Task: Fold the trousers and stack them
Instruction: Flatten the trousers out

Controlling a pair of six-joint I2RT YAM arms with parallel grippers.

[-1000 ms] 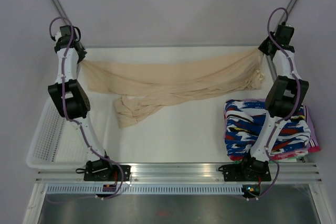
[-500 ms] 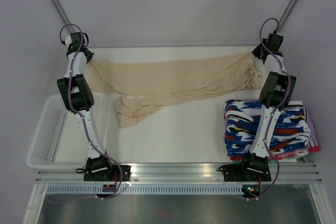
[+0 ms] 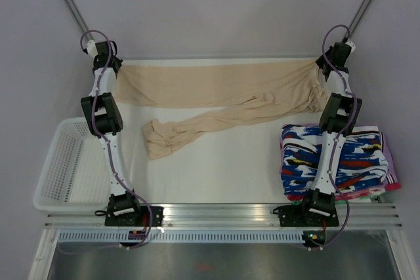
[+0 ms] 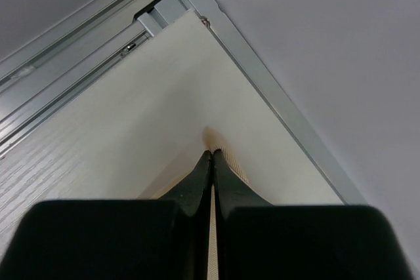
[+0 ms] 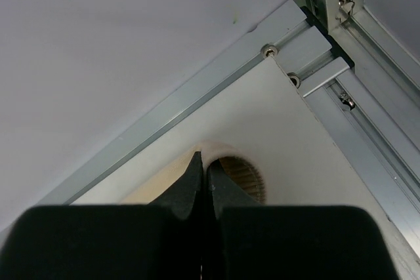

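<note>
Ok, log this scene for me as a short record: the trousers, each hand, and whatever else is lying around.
trousers: beige, stretched along the far edge of the table, pinched at both ends
loose leg: trails toward the near left, its end bunched
left hand: shut on the trousers at the far-left corner
right hand: shut on the trousers at the far-right corner
patterned garments: folded stack at the right
basket: white mesh, at the left edge
fold: not yet made

right arm hides trousers corner; covers part of patterned stack
</note>
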